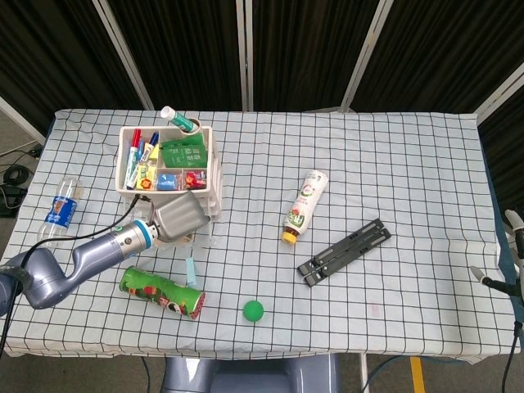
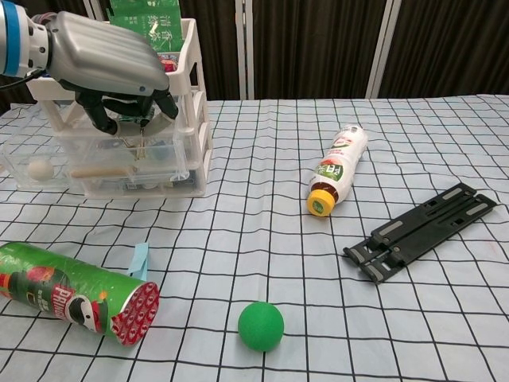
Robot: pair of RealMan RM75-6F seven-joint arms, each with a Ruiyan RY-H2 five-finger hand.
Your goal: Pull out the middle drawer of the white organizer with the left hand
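The white organizer [image 1: 211, 168] [image 2: 199, 95] stands at the table's back left, its top tray full of pens and packets. A clear drawer [image 2: 48, 163] sticks out of its front toward me, holding a small white ball and a wooden stick. My left hand [image 1: 181, 215] [image 2: 103, 60] hangs over the organizer's front. Its fingers [image 2: 107, 119] curl down at the height of the middle drawer, above the open clear drawer. Only a sliver of my right hand [image 1: 514, 223] shows at the right edge of the head view.
A green snack can [image 2: 75, 293] lies in front of the organizer, with a light blue clip [image 2: 139, 259] beside it. A green ball [image 2: 261, 325], a lying white bottle [image 2: 338, 169] and a black folding stand [image 2: 421, 231] sit to the right. A water bottle [image 1: 59, 211] lies far left.
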